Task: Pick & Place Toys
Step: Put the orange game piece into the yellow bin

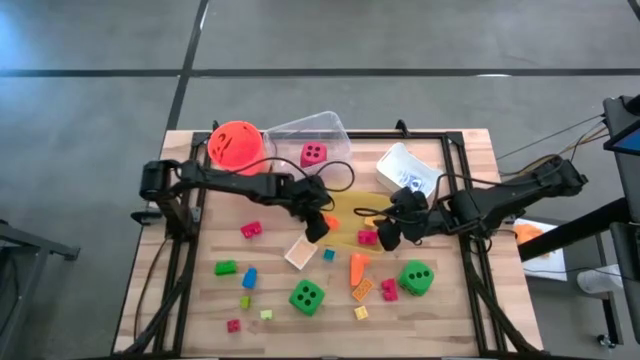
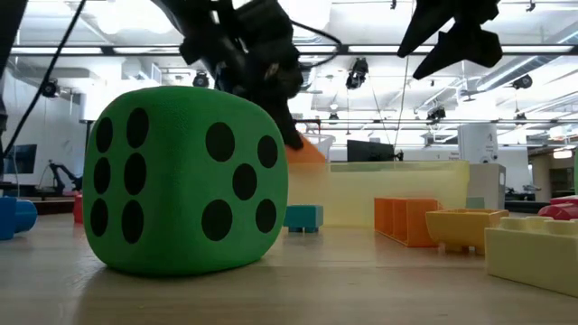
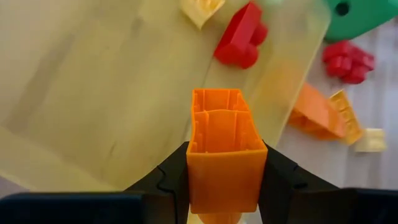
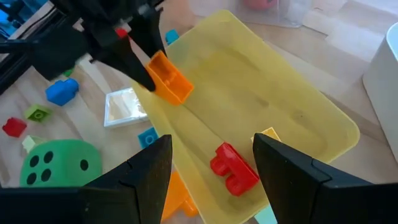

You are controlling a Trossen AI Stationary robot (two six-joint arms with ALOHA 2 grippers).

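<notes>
The orange block point(image 3: 224, 155) sits clamped between the two dark fingers of the left gripper point(image 3: 225, 180), its hollow, open end facing away from the wrist and its long axis running straight out along the fingers. In the right wrist view the same block point(image 4: 169, 78) hangs over the near edge of the yellow tray point(image 4: 292, 106), tilted downward toward the tray floor. The left arm reaches from the table's left side across to the middle, its gripper point(image 1: 318, 222) angled down at the tray's edge. Inside the tray lie a red block point(image 4: 233, 168) and a small yellow block point(image 4: 268, 134), apart from the held piece. The right gripper point(image 4: 211, 168) hovers over the tray's other side with its fingers spread wide, holding nothing.
</notes>
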